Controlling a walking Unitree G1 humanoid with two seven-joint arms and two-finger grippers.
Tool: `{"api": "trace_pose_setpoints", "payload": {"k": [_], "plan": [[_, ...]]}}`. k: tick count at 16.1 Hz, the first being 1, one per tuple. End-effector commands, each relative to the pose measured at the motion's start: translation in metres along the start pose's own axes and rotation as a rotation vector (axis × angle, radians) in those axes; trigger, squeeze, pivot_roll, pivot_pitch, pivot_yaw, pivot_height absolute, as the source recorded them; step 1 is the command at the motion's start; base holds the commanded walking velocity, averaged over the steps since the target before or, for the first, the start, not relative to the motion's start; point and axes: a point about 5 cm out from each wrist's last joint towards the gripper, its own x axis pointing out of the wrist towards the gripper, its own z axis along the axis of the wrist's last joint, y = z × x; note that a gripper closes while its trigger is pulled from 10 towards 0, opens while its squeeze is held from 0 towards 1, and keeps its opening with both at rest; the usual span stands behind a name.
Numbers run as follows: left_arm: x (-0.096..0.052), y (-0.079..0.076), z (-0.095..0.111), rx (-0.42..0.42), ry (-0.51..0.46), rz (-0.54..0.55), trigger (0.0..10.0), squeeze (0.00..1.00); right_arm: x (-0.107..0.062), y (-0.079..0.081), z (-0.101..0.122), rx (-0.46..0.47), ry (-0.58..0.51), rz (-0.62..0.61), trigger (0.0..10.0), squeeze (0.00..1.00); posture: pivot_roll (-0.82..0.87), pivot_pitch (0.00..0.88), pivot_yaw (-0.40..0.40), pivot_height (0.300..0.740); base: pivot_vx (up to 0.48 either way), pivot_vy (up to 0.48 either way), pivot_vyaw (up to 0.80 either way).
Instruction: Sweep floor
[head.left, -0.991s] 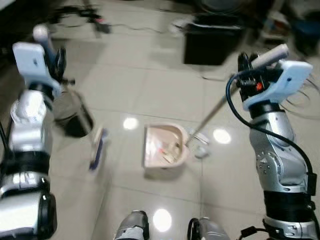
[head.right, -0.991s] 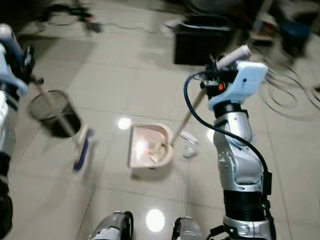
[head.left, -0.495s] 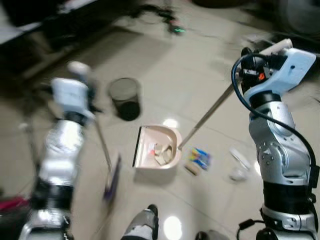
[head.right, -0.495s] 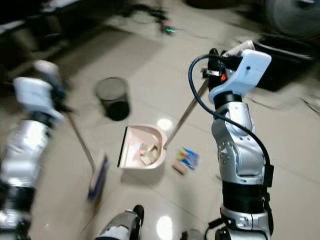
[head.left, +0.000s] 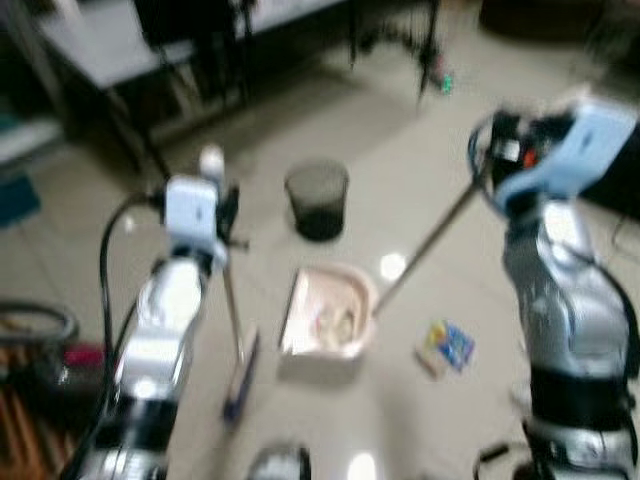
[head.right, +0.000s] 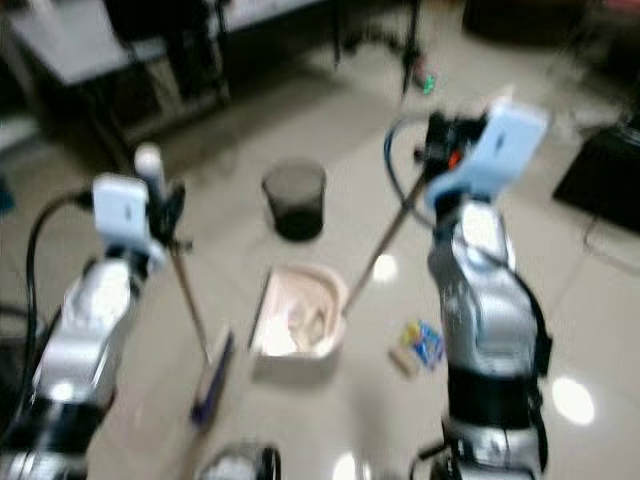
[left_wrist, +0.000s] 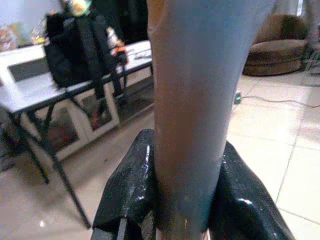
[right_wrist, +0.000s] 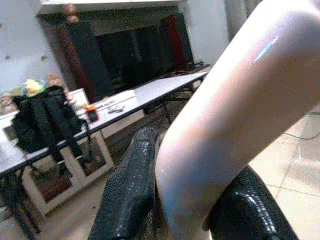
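My left gripper (head.left: 222, 205) is shut on the broom handle (left_wrist: 192, 100); the broom's purple brush head (head.left: 240, 375) is held just above the tiled floor to the left of the dustpan. My right gripper (head.left: 500, 150) is shut on the long handle (right_wrist: 230, 125) of the pink dustpan (head.left: 328, 322), which is held up off the floor in front of me with bits of litter inside. A dark wire waste bin (head.left: 317, 200) stands just beyond the dustpan. A blue and yellow packet (head.left: 447, 345) lies on the floor to the right of the dustpan.
A grey table (head.left: 100, 40) with dark legs stands at the back left, with a black backpack (left_wrist: 82, 50) on a table top in the left wrist view. Cables (head.left: 30, 325) lie at the far left. A black box (head.right: 605, 165) sits at the right.
The camera has swung, shifting the whole scene. The bin now stands straight beyond the dustpan. Both grippers keep their hold on the handles.
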Motion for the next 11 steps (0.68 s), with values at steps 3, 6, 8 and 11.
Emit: {"api": "trace_pose_setpoints", "payload": {"k": [3, 6, 8, 11], "plan": [[-0.001, 0.003, 0.014, 0.019, -0.042, 0.026, 10.0, 0.0, 0.001, 0.004, 0.016, 0.011, -0.059, 0.027, 10.0, 0.0, -0.02, 0.041, 0.046, 0.74, 0.372, 0.0, 0.0], [-0.003, 0.003, 0.013, 0.042, -0.033, 0.03, 10.0, 0.0, 0.004, 0.006, 0.016, 0.017, -0.058, 0.033, 10.0, 0.0, -0.02, 0.032, 0.028, 0.74, 0.384, 0.0, 0.0], [-0.004, 0.001, 0.013, 0.061, -0.038, 0.024, 10.0, 0.0, 0.006, 0.007, 0.017, 0.018, -0.055, 0.039, 10.0, 0.0, -0.01, 0.023, -0.006, 0.74, 0.382, 0.0, 0.0], [-0.005, 0.003, 0.021, 0.057, -0.07, 0.048, 10.0, 0.0, 0.012, 0.011, 0.018, 0.023, -0.045, 0.063, 10.0, 0.0, 0.01, 0.013, -0.068, 0.74, 0.384, 0.0, 0.0]]}}
